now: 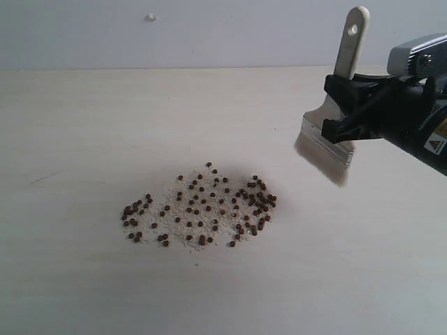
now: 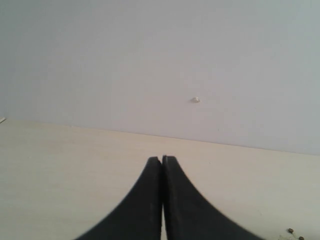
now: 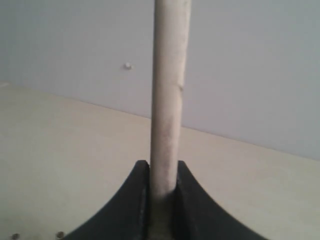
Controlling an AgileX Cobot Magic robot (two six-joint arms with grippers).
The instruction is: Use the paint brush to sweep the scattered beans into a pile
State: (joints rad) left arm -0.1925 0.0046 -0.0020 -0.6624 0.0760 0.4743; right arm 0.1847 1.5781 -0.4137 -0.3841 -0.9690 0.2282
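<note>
The right pincer (image 1: 336, 112) pinches the paint brush (image 1: 318, 136) at the base of its handle. The bristles point down at a tilt and seem to be off the counter (image 1: 84, 139), though they are blurred. The beans (image 1: 201, 209) lie in a loose patch mid-counter, apart from the brush. The left pincer (image 2: 162, 162) is pressed together, empty.

Reddish-brown beans (image 1: 202, 209), cream paint brush (image 1: 347, 56)

The paint brush (image 1: 313, 132) hangs right of the beans (image 1: 199, 209) on the table (image 1: 70, 279), seemingly above it
</note>
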